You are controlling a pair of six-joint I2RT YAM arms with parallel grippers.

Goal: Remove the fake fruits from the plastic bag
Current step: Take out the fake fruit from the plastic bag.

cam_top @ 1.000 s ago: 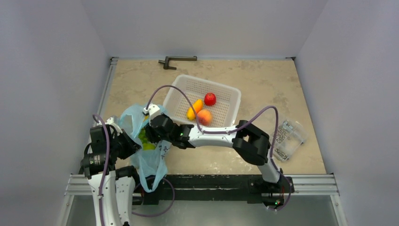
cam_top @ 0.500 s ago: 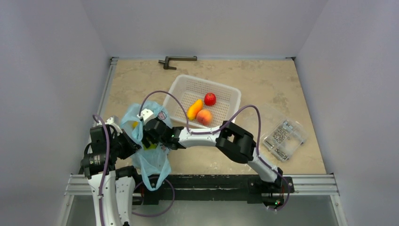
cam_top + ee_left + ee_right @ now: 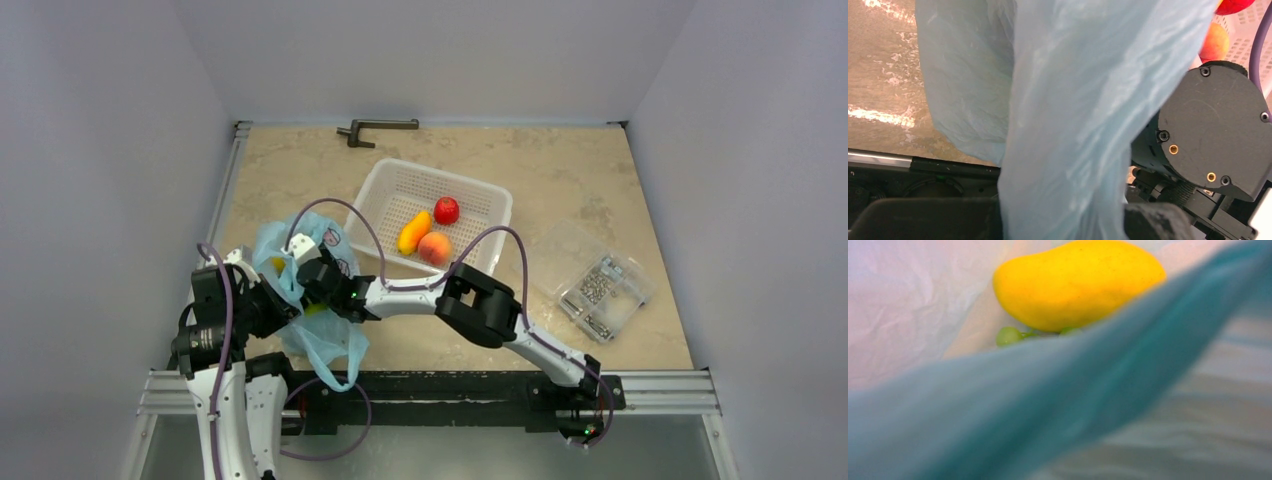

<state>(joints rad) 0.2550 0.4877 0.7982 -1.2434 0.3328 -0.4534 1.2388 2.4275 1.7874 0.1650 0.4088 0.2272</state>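
Observation:
The light blue plastic bag hangs at the table's near left. My left gripper is shut on its film, which runs up between the dark fingers in the left wrist view. My right gripper reaches into the bag's mouth. Its fingers are hidden behind a blurred fold of bag. Past that fold lie a yellow oblong fruit and green grapes on the bag's pale inside. An orange-yellow oblong fruit and a peach lie in the white basket.
A small all-red fruit also lies in the basket. A clear box of metal parts sits at the right. A dark metal handle lies by the back wall. The right arm's wrist housing is close beside the bag.
The right arm has swung left and pushed its gripper deeper into the bag's mouth. The bag has bunched up around it. The left arm has stayed in place, holding the bag.

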